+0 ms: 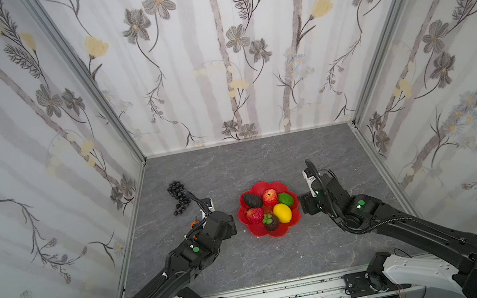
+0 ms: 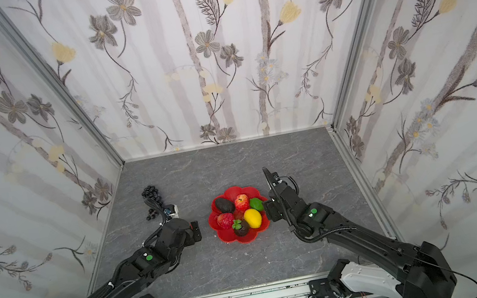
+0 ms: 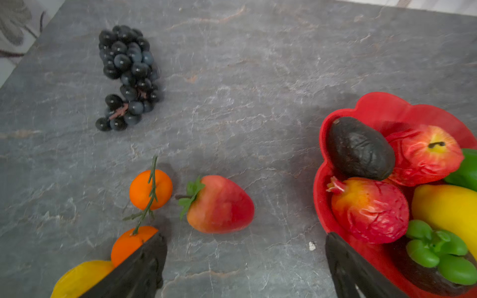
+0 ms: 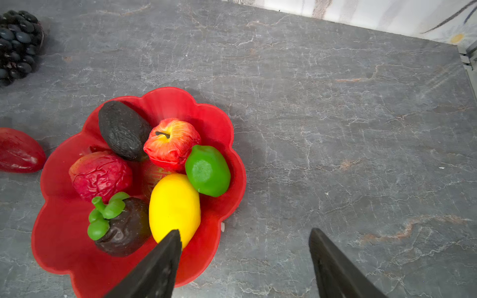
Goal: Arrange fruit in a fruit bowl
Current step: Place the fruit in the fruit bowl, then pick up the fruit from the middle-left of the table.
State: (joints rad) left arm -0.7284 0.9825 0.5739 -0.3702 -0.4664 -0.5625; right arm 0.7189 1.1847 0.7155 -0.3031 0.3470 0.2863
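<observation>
Right wrist view: right pincer (image 4: 244,232), wide open and empty, at the rim of the fruit bowl (image 4: 219,123) holding six fruits (image 4: 174,206). Left pincer (image 3: 244,234) is likewise wide and empty; strawberry (image 3: 222,205), oranges (image 3: 151,189) and grape bunch (image 3: 129,69) lie on the worktop (image 3: 258,90).

Grey stone tbl (image 1: 265,158): red bowl (image 4: 62,232), blk grapes (image 1: 178,193), strawberry (image 3: 222,206), 2 oranges (image 3: 151,189), yellow fruit (image 3: 80,276)

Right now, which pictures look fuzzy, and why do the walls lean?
In both top views the wide lens makes the wall posts lean outward; in the left wrist view the strawberry and grapes look soft; in the right wrist view the lime is sharp, but the near jaws are blurry.
</observation>
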